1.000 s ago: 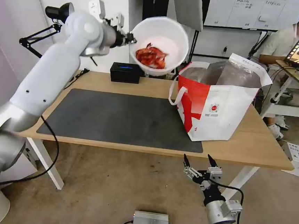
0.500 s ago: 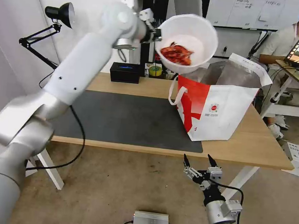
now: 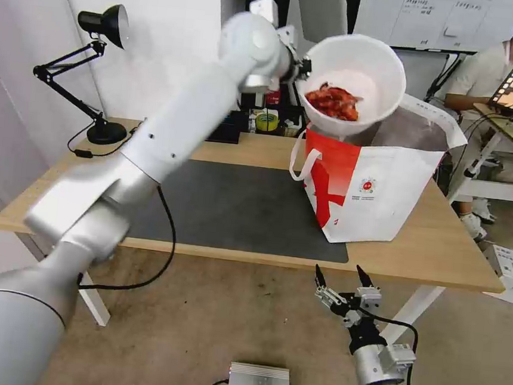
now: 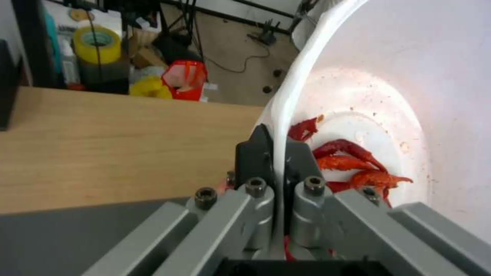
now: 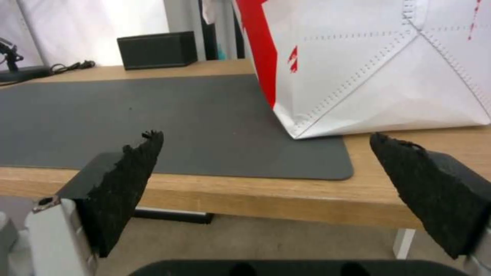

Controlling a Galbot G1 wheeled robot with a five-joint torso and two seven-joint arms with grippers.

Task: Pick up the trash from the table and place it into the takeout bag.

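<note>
White, with red scraps (image 3: 334, 103) pooled at its low side, the bowl (image 3: 353, 81) hangs over the takeout bag's (image 3: 372, 184) open top, tilted so its mouth faces the camera. The left gripper (image 4: 277, 151) pinches its rim edge-on. The right gripper (image 3: 339, 277) waits in front of the table (image 3: 437, 250) front edge, fingers spread wide.

Left arm reached up and forward across the head view, fully extended, wrist raised high; the left gripper (image 3: 303, 71) was clamped with both fingers (image 4: 302, 161) pinched tight together on a thin white rim. Right arm hung low in front of the body, forearm pointing upward, with the right gripper (image 3: 344, 279) held just above table height, its two black fingertips (image 5: 128, 168) spread wide apart and holding nothing.
</note>
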